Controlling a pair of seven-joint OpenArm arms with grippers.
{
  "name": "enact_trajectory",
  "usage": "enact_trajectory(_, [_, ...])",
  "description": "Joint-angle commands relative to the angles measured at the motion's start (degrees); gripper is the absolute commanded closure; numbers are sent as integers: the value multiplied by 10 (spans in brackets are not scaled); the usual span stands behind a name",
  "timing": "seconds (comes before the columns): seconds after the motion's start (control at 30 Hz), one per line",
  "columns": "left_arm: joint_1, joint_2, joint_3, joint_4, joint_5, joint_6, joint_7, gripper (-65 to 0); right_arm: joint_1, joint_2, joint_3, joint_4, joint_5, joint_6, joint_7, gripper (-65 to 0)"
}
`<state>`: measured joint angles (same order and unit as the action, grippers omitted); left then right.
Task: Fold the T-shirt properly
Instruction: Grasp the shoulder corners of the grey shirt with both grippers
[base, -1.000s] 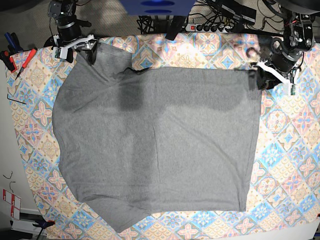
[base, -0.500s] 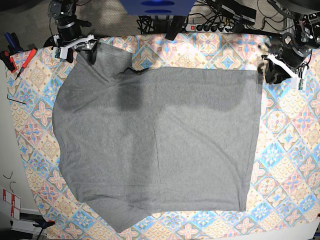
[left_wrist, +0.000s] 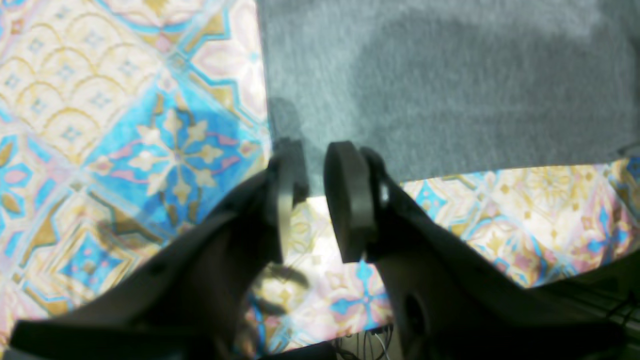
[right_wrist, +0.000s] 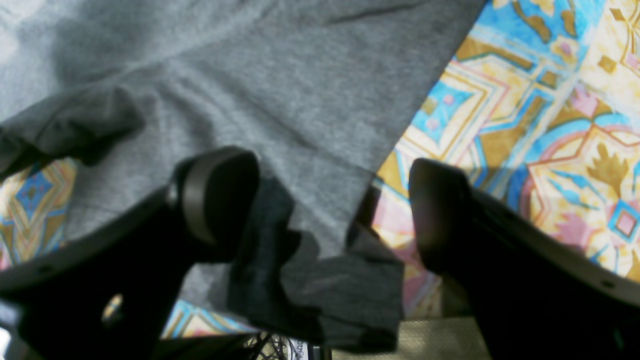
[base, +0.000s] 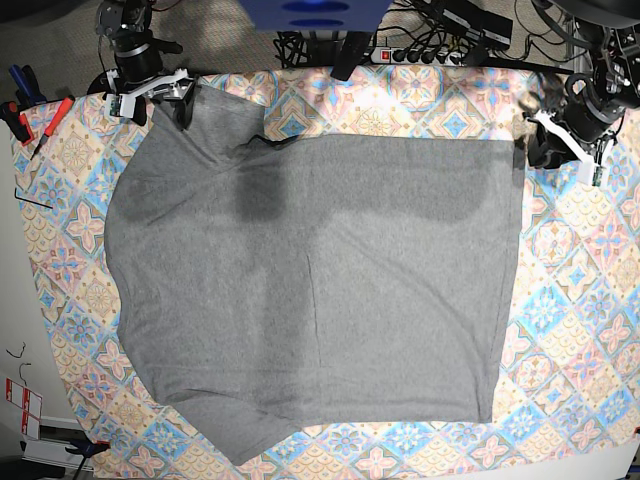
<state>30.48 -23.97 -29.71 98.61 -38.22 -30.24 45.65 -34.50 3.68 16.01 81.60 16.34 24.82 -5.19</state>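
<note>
The grey T-shirt (base: 320, 280) lies spread flat on the patterned tablecloth (base: 580, 300). My left gripper (base: 533, 150) hovers just off the shirt's far right corner. In the left wrist view that gripper (left_wrist: 314, 165) has its fingers a narrow gap apart with nothing clamped; the T-shirt (left_wrist: 450, 90) corner lies flat just beyond them. My right gripper (base: 172, 108) sits at the far left corner. In the right wrist view it (right_wrist: 330, 200) stands wide open, its fingers straddling a rumpled flap of the T-shirt (right_wrist: 250, 75).
Red-handled tools (base: 40, 125) lie at the table's left edge. A power strip (base: 420, 55) and cables run behind the far edge, next to a blue object (base: 315, 12). Bare tablecloth borders the shirt on the right and along the near edge.
My left gripper has drawn back to the right, off the shirt's far right corner, which stays flat on the cloth. The right arm has not moved.
</note>
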Motion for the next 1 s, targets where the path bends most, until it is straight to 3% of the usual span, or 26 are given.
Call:
enact_trajectory(0.0, [1, -10, -6, 9, -8, -2, -9, -157, -7, 2, 2, 6, -2, -1, -5, -498])
enact_trajectory(0.37, [1, -10, -5, -2, -7, -4, -10, -157, -8, 3, 2, 6, -2, -1, -5, -498])
enact_trajectory(0.43, [-17, -12, -4, -32, -8, -19, -9, -157, -8, 3, 2, 6, -3, -1, -6, -498])
enact_trajectory(0.6, [-79, -15, -4, -143, -7, -96, 16, -157, -6, 3, 3, 20, -3, -1, -51, -498])
enact_trajectory(0.77, [-94, -14, 5, -156, -3, -98, 6, -157, -6, 3, 4, 45, -3, -1, -58, -498])
enact_trajectory(0.97, [-121, 13, 20, -158, 113, -98, 2, -157, -4, 3, 4, 43, -3, -1, -58, -498])
